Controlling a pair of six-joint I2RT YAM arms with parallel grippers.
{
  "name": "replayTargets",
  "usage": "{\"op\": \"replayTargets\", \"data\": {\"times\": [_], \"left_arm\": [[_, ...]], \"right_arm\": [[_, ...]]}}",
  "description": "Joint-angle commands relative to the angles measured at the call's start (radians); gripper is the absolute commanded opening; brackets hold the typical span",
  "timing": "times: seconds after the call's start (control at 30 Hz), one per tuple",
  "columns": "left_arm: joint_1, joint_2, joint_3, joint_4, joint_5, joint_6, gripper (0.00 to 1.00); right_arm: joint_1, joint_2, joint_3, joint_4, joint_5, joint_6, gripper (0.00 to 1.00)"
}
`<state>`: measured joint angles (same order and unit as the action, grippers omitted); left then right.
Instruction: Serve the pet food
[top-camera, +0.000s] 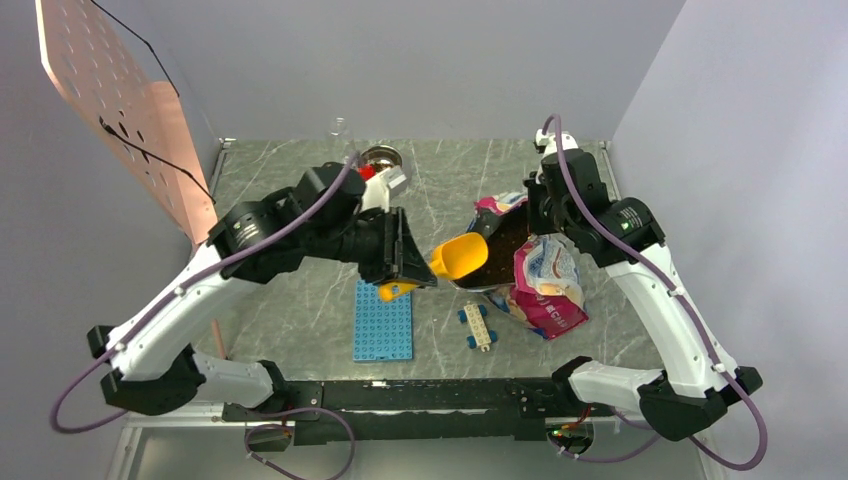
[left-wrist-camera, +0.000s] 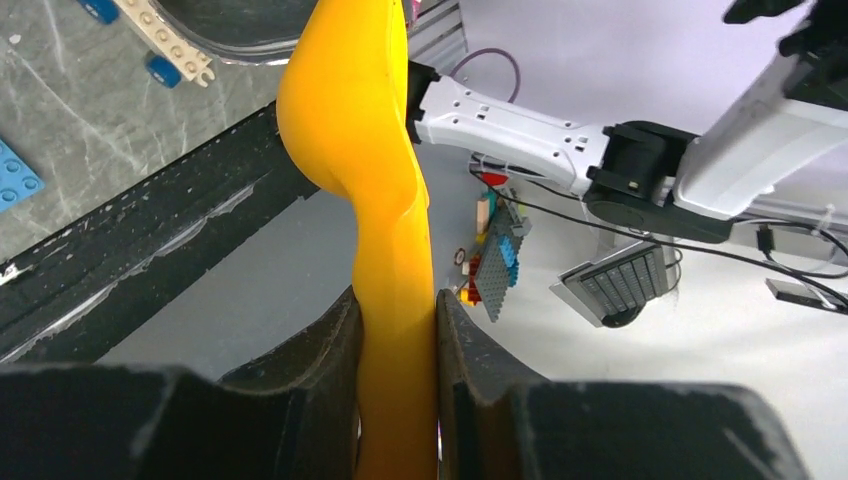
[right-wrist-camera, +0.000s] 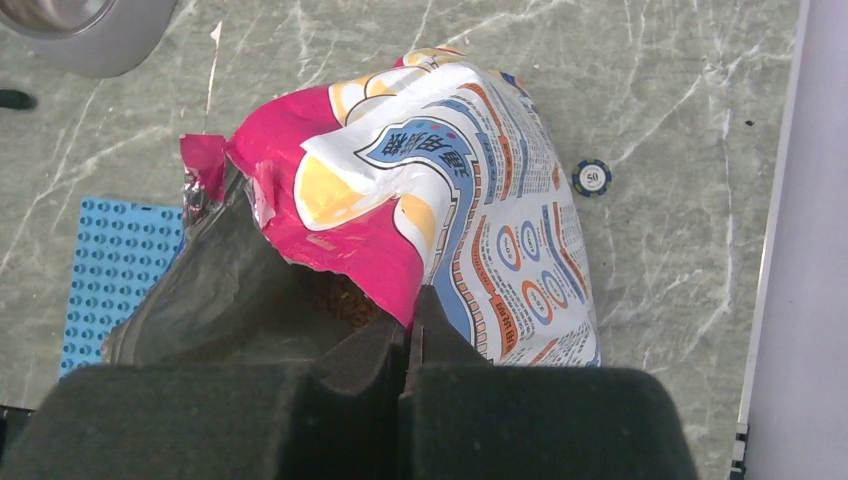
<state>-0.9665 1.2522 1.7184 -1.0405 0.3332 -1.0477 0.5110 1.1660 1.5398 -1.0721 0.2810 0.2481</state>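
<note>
The pet food bag (top-camera: 545, 280) lies open at mid-right of the table, pink, white and blue (right-wrist-camera: 470, 210). Dark-brown kibble (top-camera: 507, 245) shows in its mouth, and in the right wrist view (right-wrist-camera: 345, 300). My right gripper (right-wrist-camera: 412, 305) is shut on the bag's pink rim, holding the mouth open (top-camera: 540, 205). My left gripper (left-wrist-camera: 397, 310) is shut on the handle of the yellow scoop (left-wrist-camera: 350, 120). The scoop's cup (top-camera: 462, 257) is at the bag's mouth. The steel bowl (top-camera: 380, 157) stands at the back, partly hidden by the left arm.
A blue stud plate (top-camera: 383, 322) lies at front centre, with a small white-and-blue brick piece (top-camera: 477, 325) to its right. A poker chip (right-wrist-camera: 592, 177) lies right of the bag. A copper perforated panel (top-camera: 120, 110) leans at the left wall.
</note>
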Motion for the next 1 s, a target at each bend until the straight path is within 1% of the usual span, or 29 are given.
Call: {"op": "replayTargets", "data": {"times": [0.0,0.13,0.2,0.23,0.27,0.3,0.37,0.4,0.47,0.5,0.53,0.67,0.7,0.73,0.8,0.83,0.87,0.97], "left_arm": [[-0.054,0.148,0.118,-0.225,-0.068,-0.023,0.00],[-0.058,0.246,0.135,-0.299,-0.163,-0.159,0.00],[-0.052,0.291,0.162,-0.292,-0.207,-0.209,0.00],[-0.047,0.316,0.166,-0.265,-0.205,-0.230,0.00],[-0.038,0.346,0.154,-0.222,-0.181,-0.259,0.00],[-0.027,0.367,0.130,-0.175,-0.129,-0.287,0.00],[-0.012,0.412,0.054,-0.021,0.002,-0.346,0.00],[-0.006,0.443,0.024,0.019,0.075,-0.385,0.00],[-0.003,0.498,-0.015,0.116,0.169,-0.450,0.00],[-0.003,0.523,-0.023,0.164,0.181,-0.465,0.00],[-0.002,0.548,-0.013,0.179,0.173,-0.473,0.00],[0.031,0.664,0.086,0.137,0.107,-0.417,0.00],[0.040,0.683,0.085,0.168,0.111,-0.402,0.00],[0.047,0.698,0.065,0.229,0.155,-0.394,0.00],[0.058,0.714,-0.016,0.449,0.238,-0.390,0.00],[0.060,0.709,-0.061,0.549,0.253,-0.390,0.00],[0.061,0.699,-0.096,0.640,0.252,-0.376,0.00],[0.061,0.624,-0.200,0.799,0.194,-0.284,0.00]], "right_arm": [[0.029,-0.029,0.071,0.189,-0.037,0.002,0.00],[0.045,-0.048,0.082,0.177,-0.031,0.015,0.00],[0.052,-0.057,0.086,0.169,-0.032,0.017,0.00],[0.054,-0.059,0.091,0.164,-0.032,0.019,0.00],[0.056,-0.061,0.096,0.156,-0.033,0.025,0.00],[0.057,-0.062,0.101,0.151,-0.034,0.030,0.00],[0.058,-0.065,0.118,0.144,-0.040,0.045,0.00],[0.058,-0.066,0.126,0.140,-0.045,0.053,0.00],[0.058,-0.068,0.139,0.137,-0.060,0.067,0.00],[0.059,-0.070,0.137,0.136,-0.067,0.075,0.00],[0.060,-0.075,0.131,0.138,-0.074,0.081,0.00],[0.060,-0.087,0.109,0.146,-0.100,0.104,0.00],[0.059,-0.091,0.104,0.146,-0.106,0.108,0.00],[0.059,-0.096,0.097,0.148,-0.110,0.109,0.00],[0.060,-0.103,0.085,0.153,-0.112,0.109,0.00],[0.060,-0.105,0.081,0.154,-0.110,0.107,0.00],[0.060,-0.108,0.077,0.155,-0.107,0.103,0.00],[0.060,-0.117,0.071,0.154,-0.094,0.094,0.00]]}}
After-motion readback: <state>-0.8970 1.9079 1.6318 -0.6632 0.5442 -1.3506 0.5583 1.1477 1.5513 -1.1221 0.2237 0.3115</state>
